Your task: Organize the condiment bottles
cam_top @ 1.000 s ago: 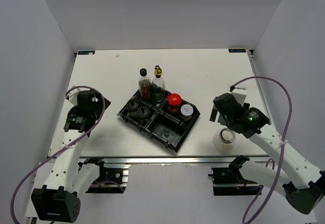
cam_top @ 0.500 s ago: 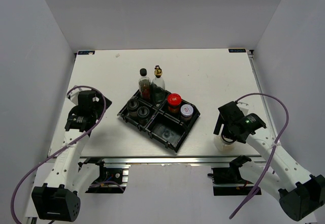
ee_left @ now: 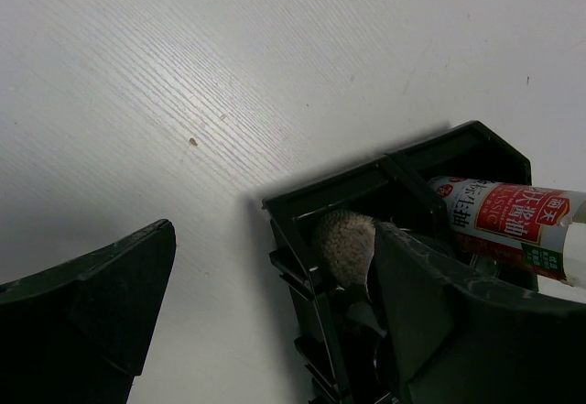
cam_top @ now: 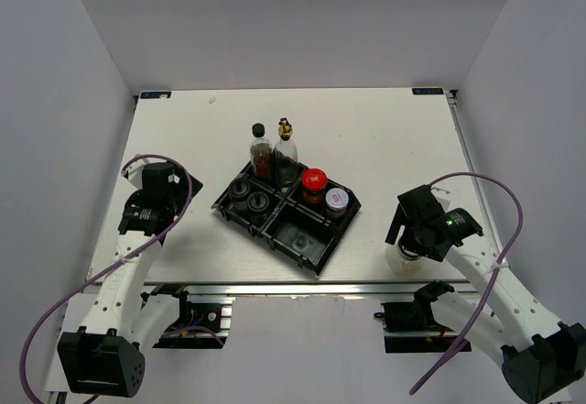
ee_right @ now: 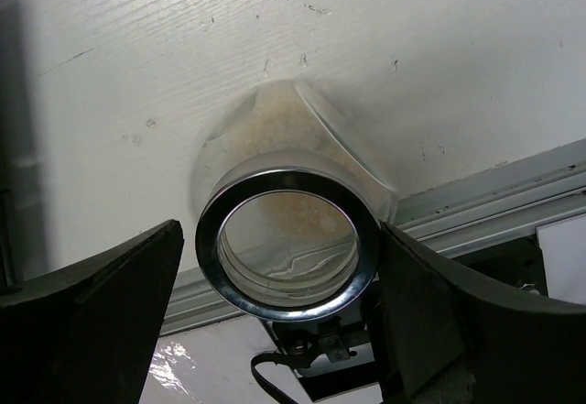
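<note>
A black tray (cam_top: pixel 316 256) in the middle of the table holds the condiment bottles: a black-capped bottle (cam_top: pixel 261 151), a gold-spouted clear bottle (cam_top: pixel 286 146), a red-lidded jar (cam_top: pixel 314 181), a silver-lidded jar (cam_top: pixel 337 200) and two black caps (cam_top: pixel 248 196). The wide clear jar (ee_right: pixel 287 244) stands upright near the table's front edge, its metal rim between the spread fingers of my right gripper (ee_right: pixel 279 230), which is open around it. From above, my right gripper (cam_top: pixel 406 239) partly covers that jar. My left gripper (cam_top: pixel 157 189) is open, left of the tray.
In the left wrist view the tray's corner (ee_left: pixel 302 216) lies just ahead, with a beige-filled shaker (ee_left: pixel 346 244) and a red-and-white labelled bottle (ee_left: pixel 508 225) inside. The table's metal front rail (ee_right: pixel 494 202) runs just in front of the wide jar.
My right gripper has moved toward the near edge and come down around the wide clear jar, partly hiding it from above. The left arm has hardly moved.
</note>
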`<state>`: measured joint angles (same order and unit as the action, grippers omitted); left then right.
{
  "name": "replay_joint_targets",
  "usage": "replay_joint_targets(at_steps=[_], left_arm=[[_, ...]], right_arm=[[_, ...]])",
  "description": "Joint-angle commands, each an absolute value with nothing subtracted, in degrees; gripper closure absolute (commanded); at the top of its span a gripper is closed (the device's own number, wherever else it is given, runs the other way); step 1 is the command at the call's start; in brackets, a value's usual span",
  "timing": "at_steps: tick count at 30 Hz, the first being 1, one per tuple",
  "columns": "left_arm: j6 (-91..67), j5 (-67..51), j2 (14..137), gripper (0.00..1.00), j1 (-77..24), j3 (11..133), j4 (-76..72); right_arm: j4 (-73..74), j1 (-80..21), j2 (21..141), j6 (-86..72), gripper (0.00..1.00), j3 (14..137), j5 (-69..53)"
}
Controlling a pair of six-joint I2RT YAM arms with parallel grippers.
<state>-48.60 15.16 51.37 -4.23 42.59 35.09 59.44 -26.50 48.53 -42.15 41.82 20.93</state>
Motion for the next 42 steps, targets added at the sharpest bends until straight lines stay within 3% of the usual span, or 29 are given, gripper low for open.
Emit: replay_joint_targets(at_steps=[1,6,9,15,22,26,34,42], left_arm=[[-48.2,14.7,51.2,0.02,-4.0,42.1,34.1],[-48.2,14.6,51.0,0.02,-4.0,41.7,33.6],[-48.3,14.1,51.2,0.02,-3.9,41.6,33.3],[-48.2,14.1,51.5,0.02,-4.0,41.6,33.4],[-48.1,14.1,51.4,0.02,-4.0,41.6,33.2],[-48.0,14.3,51.6,0.02,-4.0,41.7,33.3],[-48.0,14.5,51.8,0.02,-4.0,41.7,33.3],[-48.0,14.2,52.0,0.02,-4.0,41.9,33.4]], right_arm=[[58.8,-26.0,48.3,-43.9,0.11,43.1,22.5],[59.3,-25.7,48.6,-46.1,0.12,42.6,24.3],[58.4,-25.7,48.8,-45.7,0.19,42.5,23.6],[56.3,-25.7,48.7,-41.8,0.65,44.0,22.5],[50.1,-25.7,45.7,-26.7,0.88,51.6,12.2],[48.3,-25.7,45.9,-21.6,0.94,56.9,3.5],[36.1,-27.6,46.7,-17.4,0.94,58.2,-23.8],[29.4,-36.4,51.8,-18.9,0.96,58.2,-21.2]])
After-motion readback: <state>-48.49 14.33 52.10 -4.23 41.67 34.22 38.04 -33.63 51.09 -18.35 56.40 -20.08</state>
